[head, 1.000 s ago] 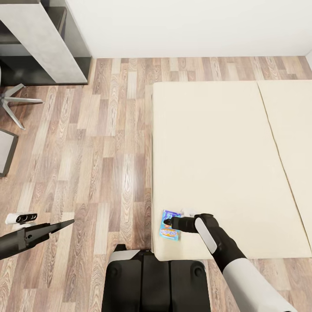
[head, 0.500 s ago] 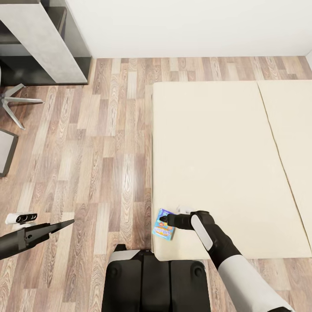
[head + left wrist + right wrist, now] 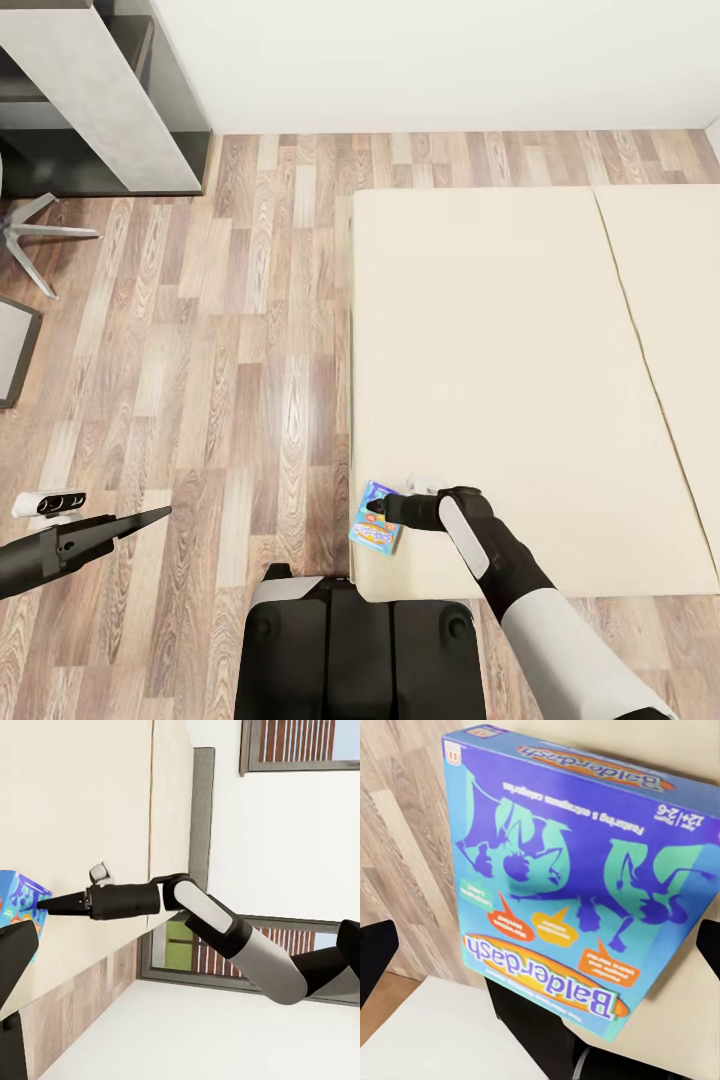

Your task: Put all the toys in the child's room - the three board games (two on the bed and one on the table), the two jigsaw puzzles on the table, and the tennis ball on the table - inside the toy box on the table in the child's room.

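meanwhile, a blue board game (image 3: 376, 524) was seen tilted over the bed (image 3: 520, 380) corner at the right gripper (image 3: 378, 512), its jaws spread wide, while the left gripper (image 3: 150, 518) had its jaws wide open over the floor (image 3: 220, 380).

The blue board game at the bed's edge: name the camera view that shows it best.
The right wrist view: the blue board game spans most of the picture, its Balderdash lettering readable. The head view shows it small at the bed corner by the right gripper. The left wrist view catches just a corner.
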Tool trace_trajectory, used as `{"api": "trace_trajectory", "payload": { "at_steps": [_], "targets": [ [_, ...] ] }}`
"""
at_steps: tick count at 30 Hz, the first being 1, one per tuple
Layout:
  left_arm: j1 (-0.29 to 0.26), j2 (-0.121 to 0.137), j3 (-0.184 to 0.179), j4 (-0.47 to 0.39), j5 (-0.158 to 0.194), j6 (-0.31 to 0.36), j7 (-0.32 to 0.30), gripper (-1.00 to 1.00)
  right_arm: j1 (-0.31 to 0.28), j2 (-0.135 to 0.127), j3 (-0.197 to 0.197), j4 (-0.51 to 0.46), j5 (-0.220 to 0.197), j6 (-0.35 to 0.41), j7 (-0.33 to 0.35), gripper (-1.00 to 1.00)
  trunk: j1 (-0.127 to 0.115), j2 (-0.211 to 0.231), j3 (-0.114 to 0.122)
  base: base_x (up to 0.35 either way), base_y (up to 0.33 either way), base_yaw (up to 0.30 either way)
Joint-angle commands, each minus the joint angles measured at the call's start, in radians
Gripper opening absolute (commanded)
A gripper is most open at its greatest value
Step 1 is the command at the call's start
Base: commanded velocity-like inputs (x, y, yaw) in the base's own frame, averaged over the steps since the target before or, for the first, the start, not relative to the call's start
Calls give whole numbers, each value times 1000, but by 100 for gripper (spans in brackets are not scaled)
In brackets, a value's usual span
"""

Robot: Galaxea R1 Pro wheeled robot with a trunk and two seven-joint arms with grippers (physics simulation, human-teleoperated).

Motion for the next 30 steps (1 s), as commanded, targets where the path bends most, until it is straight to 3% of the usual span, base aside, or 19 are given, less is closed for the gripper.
{"api": "trace_trajectory", "payload": {
  "at_steps": [1,30],
  "targets": [
    [0,0,0,0,-1,11,-4,100,0,0,0,0,6,4,5,100,1,-2,-1,0,0,0],
    [0,-1,0,0,-1,11,-4,100,-1,23,0,2,2,-1,6,100,1,-2,-1,0,0,0]
  ]
}}
